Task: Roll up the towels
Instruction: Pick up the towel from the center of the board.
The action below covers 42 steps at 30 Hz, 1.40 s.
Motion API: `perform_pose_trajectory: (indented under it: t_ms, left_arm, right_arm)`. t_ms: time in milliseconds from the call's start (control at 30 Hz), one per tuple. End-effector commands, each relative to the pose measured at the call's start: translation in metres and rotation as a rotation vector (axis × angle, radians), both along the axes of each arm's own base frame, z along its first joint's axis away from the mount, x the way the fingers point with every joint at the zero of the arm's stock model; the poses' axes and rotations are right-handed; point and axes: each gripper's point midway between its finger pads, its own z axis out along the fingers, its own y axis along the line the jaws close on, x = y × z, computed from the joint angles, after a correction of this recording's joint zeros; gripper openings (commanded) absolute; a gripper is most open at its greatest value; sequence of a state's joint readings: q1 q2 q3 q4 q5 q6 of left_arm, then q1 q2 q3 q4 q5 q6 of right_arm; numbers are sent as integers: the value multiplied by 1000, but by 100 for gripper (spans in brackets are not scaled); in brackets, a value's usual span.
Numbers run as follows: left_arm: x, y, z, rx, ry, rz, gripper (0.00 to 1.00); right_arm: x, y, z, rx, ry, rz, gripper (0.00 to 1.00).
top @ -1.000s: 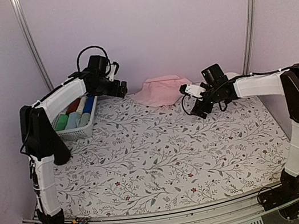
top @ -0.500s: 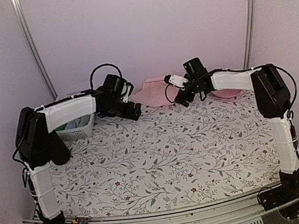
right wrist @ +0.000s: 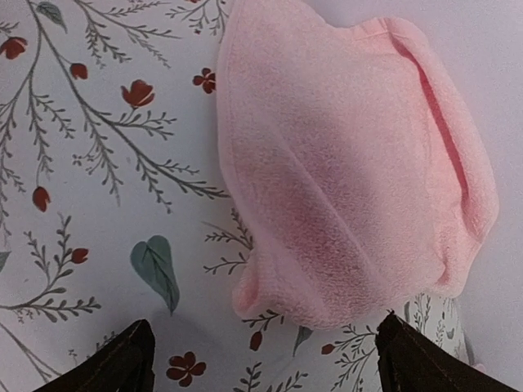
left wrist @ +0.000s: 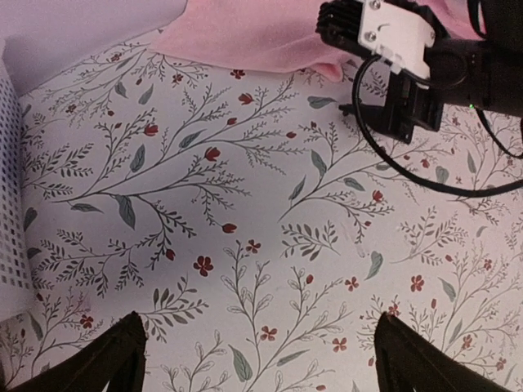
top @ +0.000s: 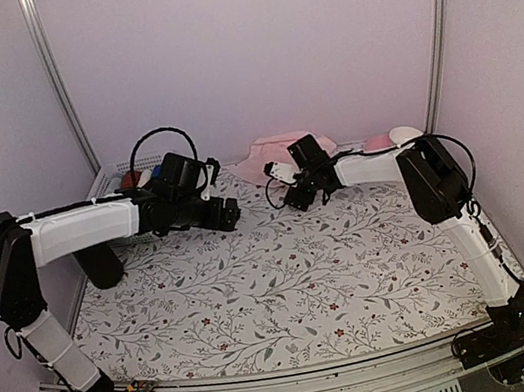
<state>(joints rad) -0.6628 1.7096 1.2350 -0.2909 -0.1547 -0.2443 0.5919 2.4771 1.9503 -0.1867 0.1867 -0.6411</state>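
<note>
Hovering over the flower-printed counter [top: 286,273] — left tool [top: 228,214] and right tool [top: 287,195], jaws spread wide, holding nothing.
Crumpled pale pink soft cloth towel [top: 280,155] lies at upper centre of the overhead view, against the back wall [top: 246,46]; the right tool hangs just below it in frame, the left tool further left.

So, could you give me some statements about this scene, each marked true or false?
1. The pink towel lies unrolled, in a loose heap. True.
2. The right gripper is shut on the towel. False: it is open and grips nothing.
3. The left gripper is open and empty. True.
4. The table cover is plain white. False: it has a print of twigs and flowers.
5. The basket stands on the right. False: it stands at the far left.
</note>
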Motion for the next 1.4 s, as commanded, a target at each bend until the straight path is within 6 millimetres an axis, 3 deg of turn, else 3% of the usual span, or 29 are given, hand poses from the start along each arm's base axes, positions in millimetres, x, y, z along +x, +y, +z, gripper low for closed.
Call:
perform_pose_trajectory:
  t_ms: [0,200,333,433,567,633,767,833,1000,1200,1267,1367]
  left_arm:
    - [-11,-5,12,-25,-55,3,97]
    - [-19,-1,10,-4,-75,12,97]
    - [-20,2,3,16,-78,16,97]
    - [-20,4,-2,27,-79,18,97]
    - [-22,4,-11,34,-70,13,97]
    - [-23,4,-13,34,-66,8,97]
    - [-26,4,-14,21,-77,-4,97]
    - [-29,0,-10,2,-89,-34,97]
    - [-43,-16,2,11,-174,-145,97]
    - [-67,-60,-1,76,-318,-365,97]
    - [-80,-80,-10,94,-342,-467,97]
    - [-102,-118,-24,111,-340,-608,97]
  right_arm:
    - [31,-15,12,-15,-133,-127,94]
    - [44,-15,0,-52,-175,-144,88]
    - [54,-11,2,-67,-208,-140,74]
    - [55,-9,6,-67,-214,-130,52]
    - [50,-6,17,-75,-194,-92,9]
    - [43,-7,27,-75,-174,-71,3]
    - [10,-9,64,-21,-134,3,3]
    - [-17,-8,92,27,-95,71,2]
    - [-89,-24,132,107,22,167,2]
    - [-158,-46,153,136,117,261,2]
    - [-168,-57,155,128,111,253,2]
    - [-166,-79,147,130,122,206,2]
